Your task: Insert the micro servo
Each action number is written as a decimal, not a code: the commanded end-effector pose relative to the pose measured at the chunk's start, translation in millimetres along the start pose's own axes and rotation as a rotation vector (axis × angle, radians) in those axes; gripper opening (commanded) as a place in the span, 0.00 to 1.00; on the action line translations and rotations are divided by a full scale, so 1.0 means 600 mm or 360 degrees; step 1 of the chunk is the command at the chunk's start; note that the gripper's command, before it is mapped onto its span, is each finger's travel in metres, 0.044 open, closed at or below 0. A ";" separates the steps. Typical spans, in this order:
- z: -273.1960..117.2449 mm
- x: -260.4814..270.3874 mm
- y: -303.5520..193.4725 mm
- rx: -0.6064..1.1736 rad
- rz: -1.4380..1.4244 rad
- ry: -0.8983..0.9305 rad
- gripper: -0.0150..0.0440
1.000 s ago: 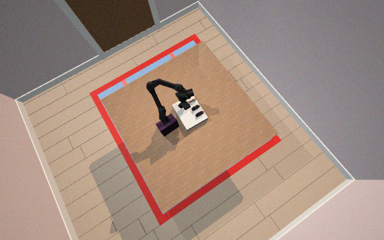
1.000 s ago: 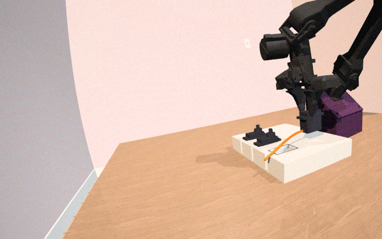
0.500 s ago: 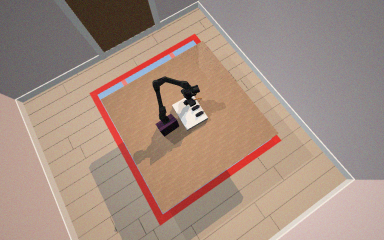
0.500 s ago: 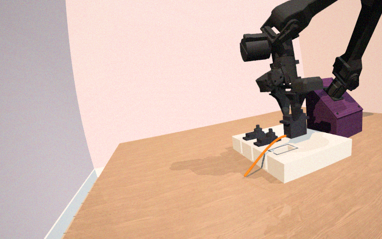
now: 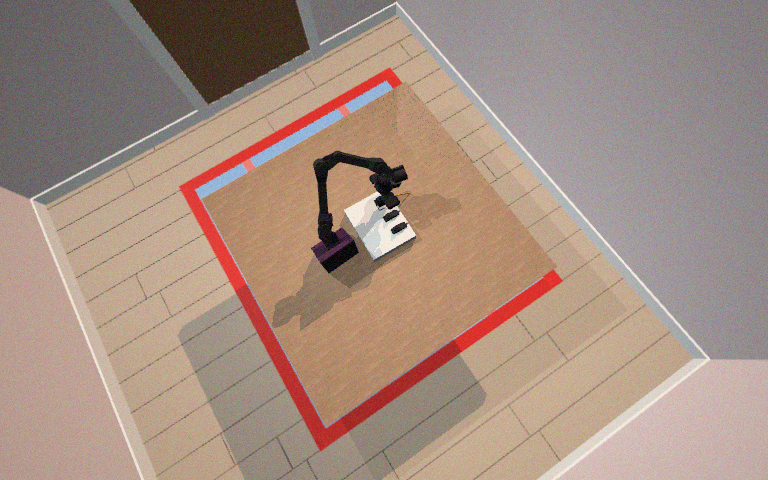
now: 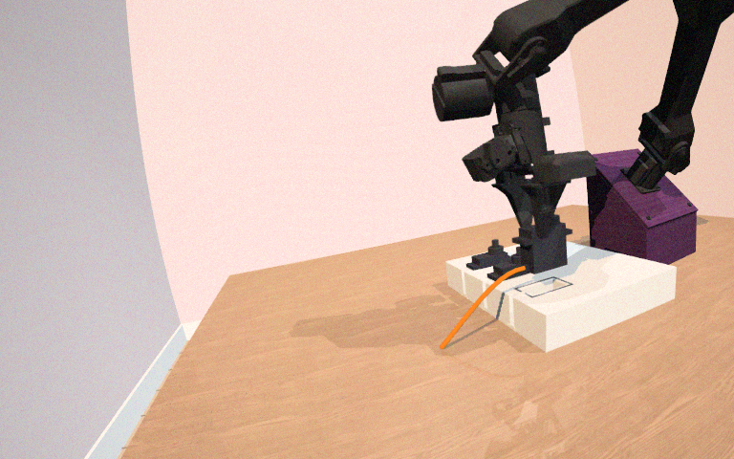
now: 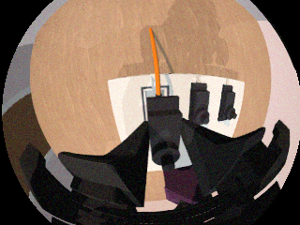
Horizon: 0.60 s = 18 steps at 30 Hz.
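My gripper (image 6: 541, 238) (image 7: 163, 124) (image 5: 389, 198) is shut on the loose micro servo (image 6: 548, 252) (image 7: 164, 119), a dark block held upright just over the white deck (image 6: 606, 302) (image 7: 126, 109) (image 5: 370, 234). The servo's orange cable (image 6: 476, 305) (image 7: 154, 63) (image 5: 404, 195) arcs off the deck's edge down to the table. The marked empty pocket (image 6: 557, 279) (image 7: 144, 93) is a thin dark rectangle just in front of the servo in the exterior view; in the wrist view the servo covers most of it. I cannot tell whether the servo's underside touches the deck.
Two seated servos (image 6: 491, 258) (image 7: 199, 105) (image 5: 390, 216) sit in the deck beside the pocket. The arm's purple base (image 6: 638, 227) (image 5: 335, 254) stands behind the deck. The deck lies on a wooden table (image 6: 324, 389) (image 5: 396, 316).
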<state>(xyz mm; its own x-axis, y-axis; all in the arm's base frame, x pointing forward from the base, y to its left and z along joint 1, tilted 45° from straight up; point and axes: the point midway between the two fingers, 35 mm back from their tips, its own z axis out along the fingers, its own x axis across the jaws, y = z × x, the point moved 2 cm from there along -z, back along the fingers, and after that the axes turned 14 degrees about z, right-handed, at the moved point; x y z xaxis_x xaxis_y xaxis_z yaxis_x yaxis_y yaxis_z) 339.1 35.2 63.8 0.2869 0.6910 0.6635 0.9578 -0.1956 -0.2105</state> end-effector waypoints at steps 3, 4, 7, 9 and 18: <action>0.005 0.003 0.005 -0.0012 0.0001 0.0010 0.25; 0.008 0.004 0.005 -0.0012 0.0001 0.0010 0.25; 0.016 0.004 0.005 -0.0012 0.0001 0.0011 0.25; 0.021 0.004 0.005 -0.0012 0.0001 0.0011 0.25; 0.028 0.004 0.005 -0.0012 0.0001 0.0011 0.25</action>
<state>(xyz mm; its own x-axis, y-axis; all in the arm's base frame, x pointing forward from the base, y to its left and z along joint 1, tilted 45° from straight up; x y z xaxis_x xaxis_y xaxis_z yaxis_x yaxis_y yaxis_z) 342.0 49.6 53.0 0.2790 0.6922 0.6656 0.9602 -0.1920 -0.2028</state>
